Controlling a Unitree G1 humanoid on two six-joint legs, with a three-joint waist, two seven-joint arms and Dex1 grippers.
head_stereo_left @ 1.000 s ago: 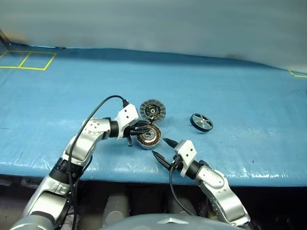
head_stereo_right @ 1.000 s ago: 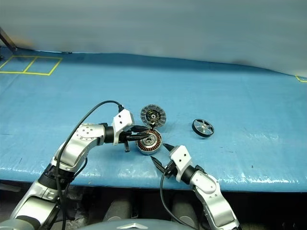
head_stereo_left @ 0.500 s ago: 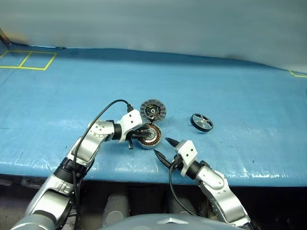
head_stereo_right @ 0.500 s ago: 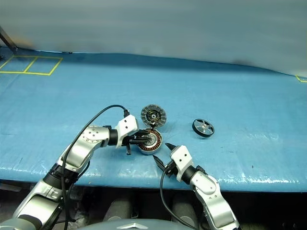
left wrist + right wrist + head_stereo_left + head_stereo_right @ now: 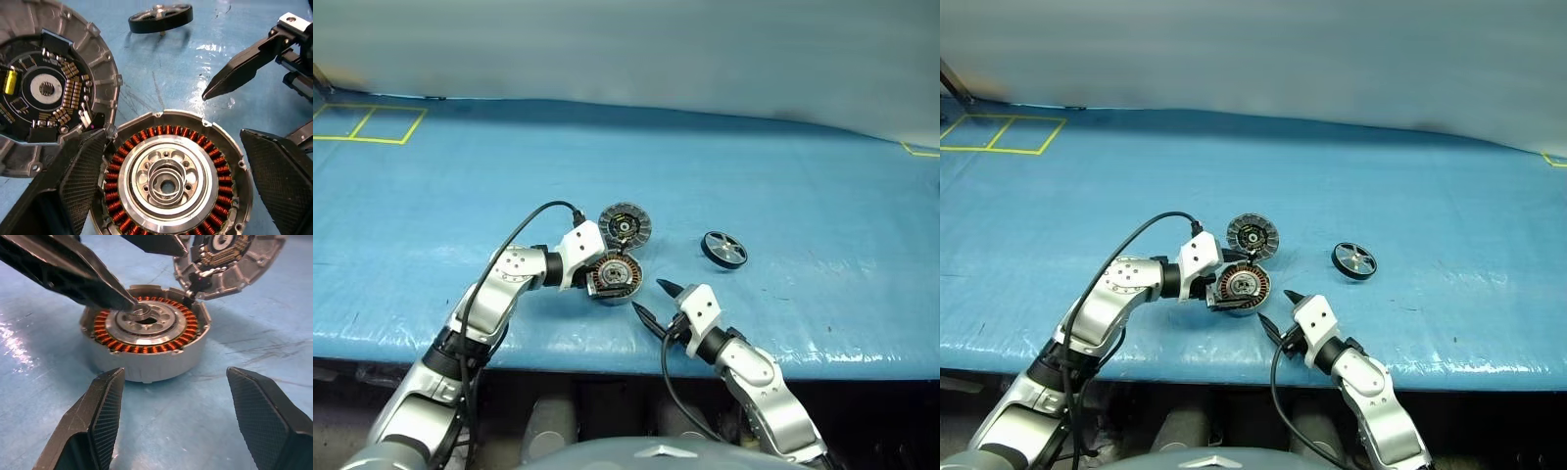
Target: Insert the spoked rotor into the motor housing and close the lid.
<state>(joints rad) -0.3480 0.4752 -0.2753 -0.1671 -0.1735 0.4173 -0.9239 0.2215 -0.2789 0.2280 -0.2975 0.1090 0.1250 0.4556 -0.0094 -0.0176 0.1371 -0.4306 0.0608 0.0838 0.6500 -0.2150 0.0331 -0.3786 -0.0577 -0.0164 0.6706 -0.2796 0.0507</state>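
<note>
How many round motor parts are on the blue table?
3: the motor housing at the left hand, its lid propped open behind it, the spoked rotor apart, further right.

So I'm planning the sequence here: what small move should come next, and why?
Probably send the right gripper, jaws open, toward the spoked rotor. The rotor lies apart on the mat, the motor housing holds the copper-wound stator, its lid open, and the left gripper is open around the housing.

Head pair look down — wrist views close, sharing motor housing point(image 5: 168, 181)
</note>
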